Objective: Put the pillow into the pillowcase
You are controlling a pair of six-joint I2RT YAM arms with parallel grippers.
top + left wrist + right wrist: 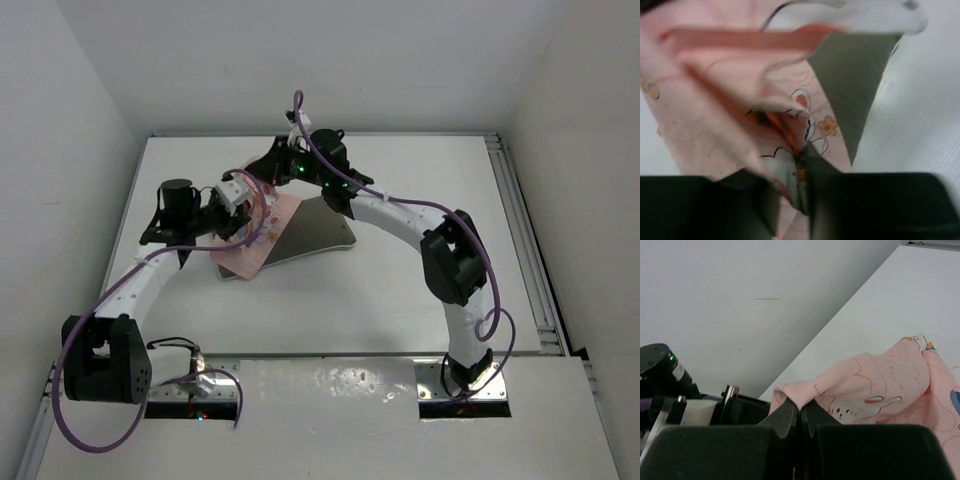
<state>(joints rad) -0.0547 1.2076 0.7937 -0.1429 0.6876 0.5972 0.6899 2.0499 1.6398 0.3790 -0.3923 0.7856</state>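
Note:
The grey-olive pillow (318,228) lies on the table, its left part covered by the pink printed pillowcase (268,230). My left gripper (238,205) is shut on a fold of the pillowcase (740,115); the pillow (852,85) shows beyond it in the left wrist view. My right gripper (277,170) is shut on another fold of the pillowcase (875,375) and holds it raised above the table. Both grippers (802,172) (801,412) pinch cloth between closed fingers.
White walls enclose the table (400,290) on the left, back and right. A metal rail (525,240) runs along the right edge. The left gripper's black body (665,380) sits close beside my right fingers. Purple cables loop over both arms.

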